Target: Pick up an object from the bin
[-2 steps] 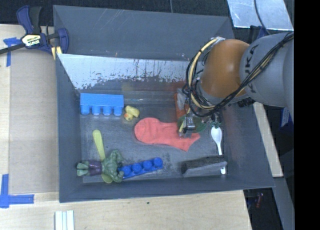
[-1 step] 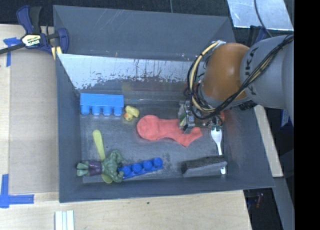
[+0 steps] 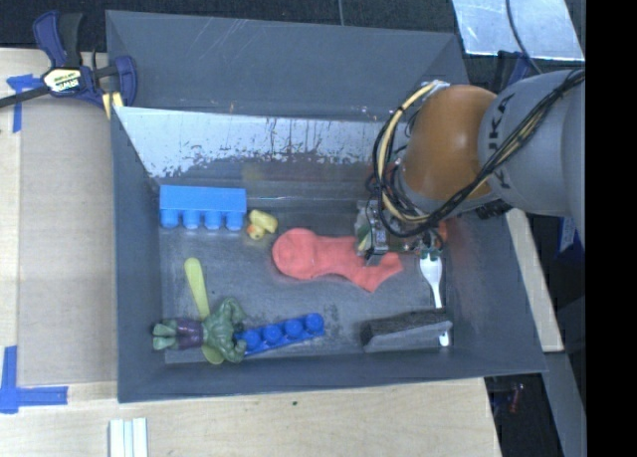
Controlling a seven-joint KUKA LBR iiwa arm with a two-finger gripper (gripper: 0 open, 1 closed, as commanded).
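Above one red blob (image 3: 309, 254) hangs the gripper (image 3: 376, 243); one white utensil (image 3: 433, 278) beside.

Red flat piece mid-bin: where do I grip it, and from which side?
Probably its narrow right tail, from straight above, closing across the width. The red piece lies flat and its round left lobe looks too wide to span. The pincer is over that tail; the white utensil lies close beside.

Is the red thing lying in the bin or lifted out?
In the bin: the red thing lies flat on its floor, narrow end under the gripper.
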